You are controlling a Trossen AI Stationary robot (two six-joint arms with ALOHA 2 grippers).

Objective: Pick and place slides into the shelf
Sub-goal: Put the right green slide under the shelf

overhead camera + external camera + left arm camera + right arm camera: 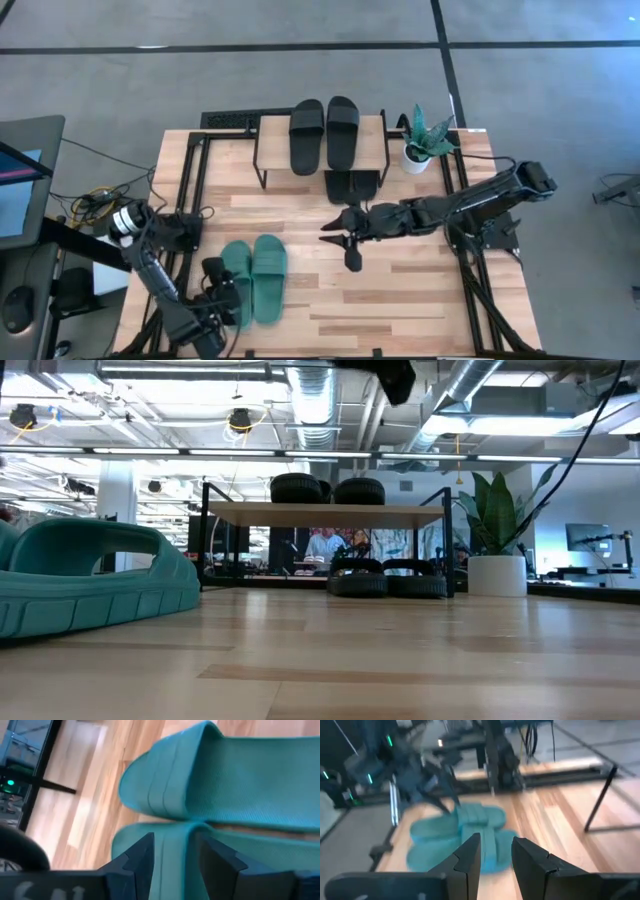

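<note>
Left end effector released, fingers above green slides, right end effector released, well apart

Two slides are lying on the shelf, two more beneath it. A plant is standing right of the shelf. A third pair is lying near the table's front left.
</note>
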